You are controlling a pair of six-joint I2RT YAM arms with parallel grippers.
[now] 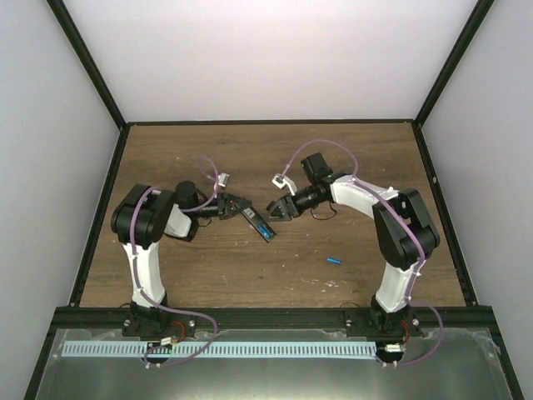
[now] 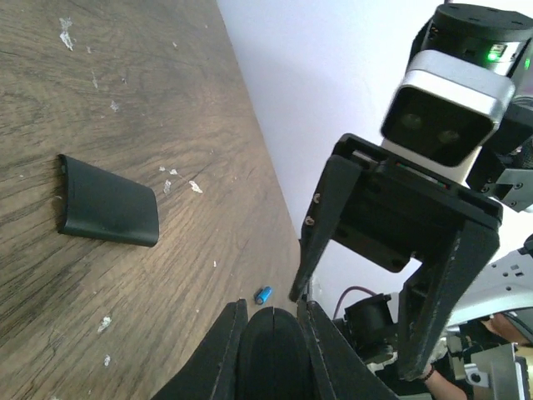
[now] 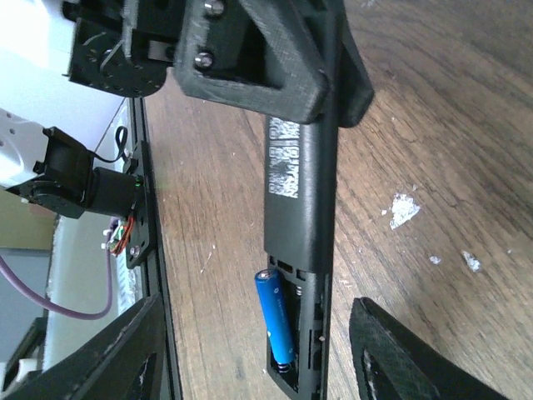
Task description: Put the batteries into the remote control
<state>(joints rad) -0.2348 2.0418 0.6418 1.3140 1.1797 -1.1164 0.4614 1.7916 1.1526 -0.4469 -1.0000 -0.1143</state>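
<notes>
Judged half done — one battery [image 3: 276, 321] is seated in the opened remote control [image 3: 300, 192], which the left end effector [image 1: 237, 206] pinches over the worktop [image 1: 250, 150]; the second battery [image 1: 334, 260] lies loose, well apart, and the right end effector [image 1: 277, 208] hangs spread, empty.

The table [image 1: 250, 271] is of brown wood with clear grain, matt, with small white flecks on it. The remote control [image 3: 304, 200] looks like black plastic, smooth and matt, and carries a white printed label. The battery [image 3: 276, 321] lying in it has a blue skin with a light gloss. The loose cover [image 2: 107, 202] is of the same matt black plastic. The fingers [image 3: 400, 358] of the right gripper [image 1: 277, 208] are black plastic, dull and a little rough. The arm shells [image 1: 358, 196] are white plastic with a soft shine
</notes>
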